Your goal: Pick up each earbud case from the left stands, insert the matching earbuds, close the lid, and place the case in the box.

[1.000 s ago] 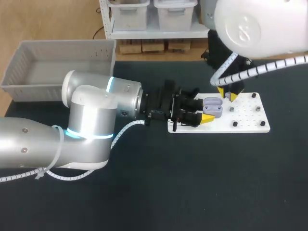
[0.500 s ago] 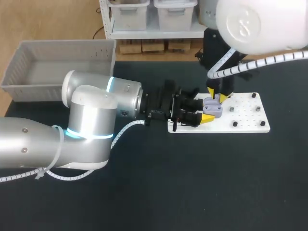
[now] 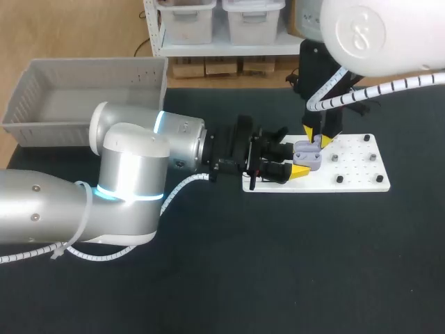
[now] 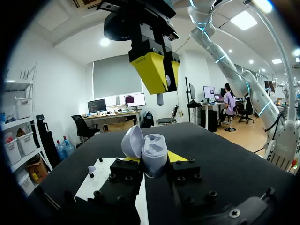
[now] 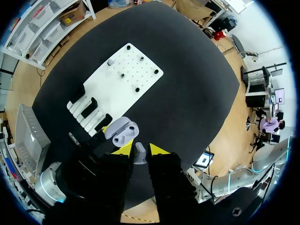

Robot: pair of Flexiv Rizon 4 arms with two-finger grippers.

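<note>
Saw a black table (image 3: 278,278). Carried a white board (image 3: 361,184) lying flat right of middle, studded with small dark pegs (image 3: 339,179). Bore a grey box (image 3: 42,132) at the far left corner, well apart from the board.

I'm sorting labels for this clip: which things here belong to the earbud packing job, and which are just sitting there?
In the job: earbud case, lid open, in the left gripper; earbud in the right gripper; grey box; black stands; white board.
Just sitting: black pegs on the board; a small pale piece among them, unidentifiable.
</note>
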